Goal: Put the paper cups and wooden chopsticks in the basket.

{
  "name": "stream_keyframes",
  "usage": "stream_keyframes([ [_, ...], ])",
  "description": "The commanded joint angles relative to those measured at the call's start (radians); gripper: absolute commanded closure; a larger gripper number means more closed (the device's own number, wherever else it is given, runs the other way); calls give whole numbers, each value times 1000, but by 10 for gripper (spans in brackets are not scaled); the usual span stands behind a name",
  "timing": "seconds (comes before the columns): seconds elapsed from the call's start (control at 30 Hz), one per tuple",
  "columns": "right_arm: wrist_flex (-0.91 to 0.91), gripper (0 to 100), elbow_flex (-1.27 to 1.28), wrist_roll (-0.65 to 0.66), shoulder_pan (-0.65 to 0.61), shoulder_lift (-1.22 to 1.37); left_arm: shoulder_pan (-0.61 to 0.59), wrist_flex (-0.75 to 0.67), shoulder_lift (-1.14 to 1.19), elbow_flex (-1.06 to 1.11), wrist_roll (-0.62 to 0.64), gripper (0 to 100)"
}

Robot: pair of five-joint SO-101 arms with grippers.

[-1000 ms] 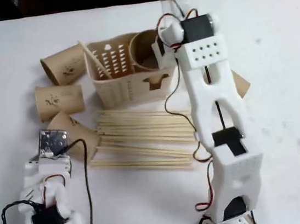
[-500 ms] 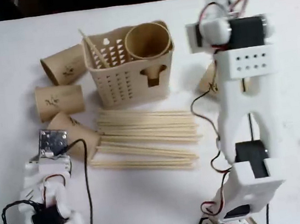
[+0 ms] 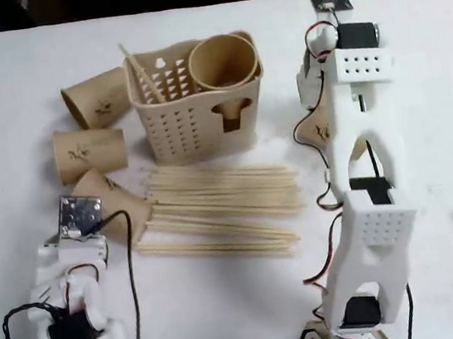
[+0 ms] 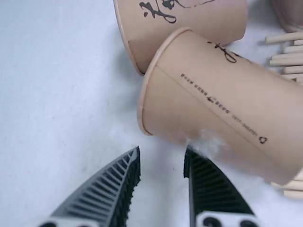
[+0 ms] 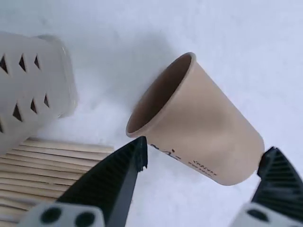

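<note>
The pale perforated basket (image 3: 190,116) holds one upright paper cup (image 3: 223,59) and a single chopstick (image 3: 140,74). To its left, three paper cups (image 3: 96,97) (image 3: 89,152) (image 3: 115,201) lie on their sides. A pile of wooden chopsticks (image 3: 219,210) lies in front of the basket. Another cup (image 5: 199,120) lies on its side to the right of the basket, and my right gripper (image 5: 206,149) is open wide astride it. My left gripper (image 4: 161,156) is open just short of the nearest left cup (image 4: 218,104).
My right arm (image 3: 362,152) stretches along the table's right side and covers most of the cup (image 3: 318,130) there. My left arm (image 3: 70,282) sits at the front left corner. The basket's wall (image 5: 28,80) stands close beside the right gripper.
My right arm has swung from over the basket to its right, leaving a cup upright inside, and now hangs over the lying cup. The left arm has not moved.
</note>
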Motion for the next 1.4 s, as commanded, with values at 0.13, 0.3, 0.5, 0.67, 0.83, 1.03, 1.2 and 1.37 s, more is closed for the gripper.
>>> stream_keyframes([
  [0.13, -76, 637, -6, -2, -5, 48, 16, 3, -5, -2, -8, 830],
  [0.3, -96, 637, -6, -98, -12, 50, 16, 3, -5, -2, -8, 830],
  [0.5, -97, 637, -5, -244, -21, 59, 16, 3, -5, -2, -8, 830],
  [0.67, -124, 637, -2, -298, -24, 125, 16, 3, -5, -2, -8, 830],
  [0.83, -90, 666, -6, -298, 12, 193, 16, 3, -5, -2, -8, 830],
  [1.03, -56, 800, -5, -293, 134, 150, 16, 3, -5, -2, -8, 830],
  [1.2, -21, 817, 3, -173, 240, 102, 18, 3, -5, -2, -8, 830],
  [1.37, 18, 848, 3, -72, 335, 102, 41, 12, -4, -2, -9, 830],
])
